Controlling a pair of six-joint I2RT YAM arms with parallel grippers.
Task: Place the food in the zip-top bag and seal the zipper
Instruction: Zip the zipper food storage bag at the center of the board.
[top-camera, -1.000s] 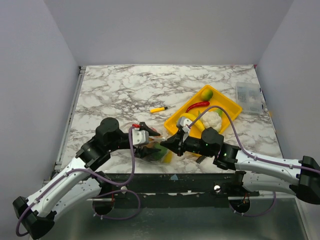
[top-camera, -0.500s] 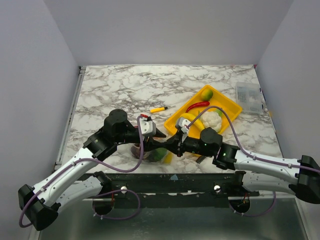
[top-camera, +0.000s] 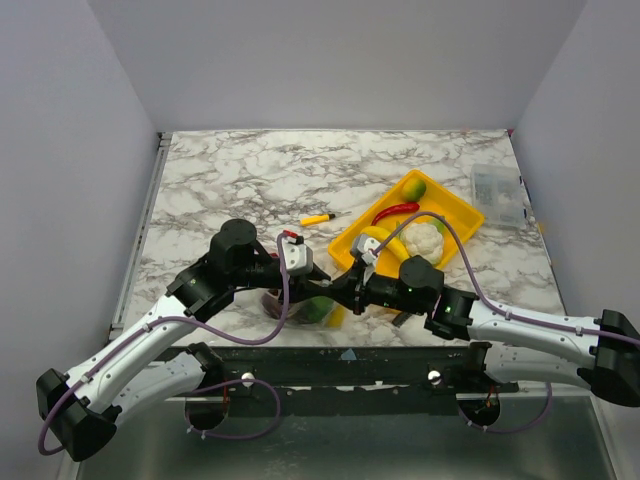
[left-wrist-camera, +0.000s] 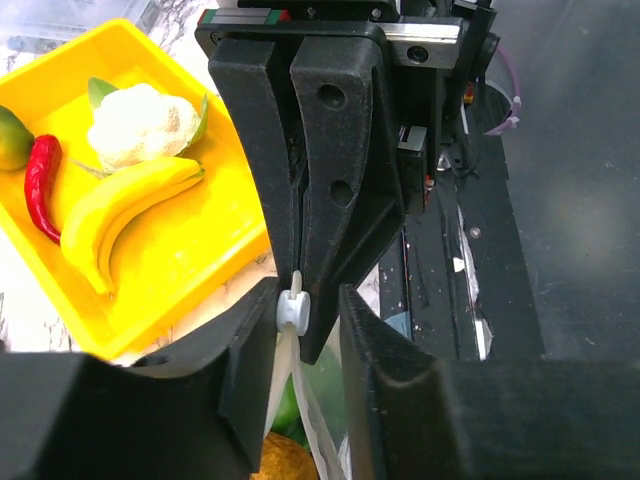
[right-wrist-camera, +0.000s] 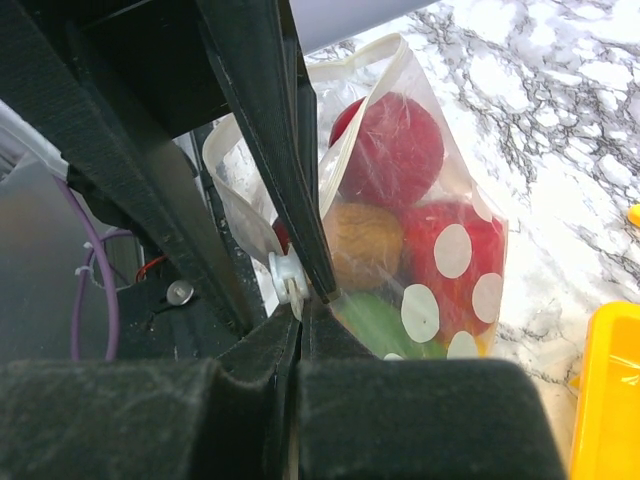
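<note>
The zip-top bag (top-camera: 305, 308), clear with pale dots, stands at the table's front edge between my two grippers. In the right wrist view the bag (right-wrist-camera: 440, 250) holds red, brown and green food. My right gripper (right-wrist-camera: 300, 322) is shut on the bag's mouth edge, right beside the white slider (right-wrist-camera: 288, 280) of the zipper. My left gripper (left-wrist-camera: 308, 296) is open and straddles the slider (left-wrist-camera: 290, 311) and the right gripper's tip; the slider touches one finger (left-wrist-camera: 240, 350). A banana (left-wrist-camera: 120, 210), a cauliflower (left-wrist-camera: 140, 120) and a red pepper (left-wrist-camera: 40, 185) lie in the yellow tray (left-wrist-camera: 200, 260).
The yellow tray (top-camera: 462, 216) sits right of centre with a yellow-green fruit (top-camera: 413, 187) at its far end. A small yellow stick (top-camera: 316, 218) lies on the marble. A clear rigid box (top-camera: 497, 193) is at the far right. The two grippers (top-camera: 310, 265) (top-camera: 345, 290) nearly touch.
My left gripper has moved slightly right along the bag's mouth, up to the right gripper. The right gripper has stayed shut on the bag.
</note>
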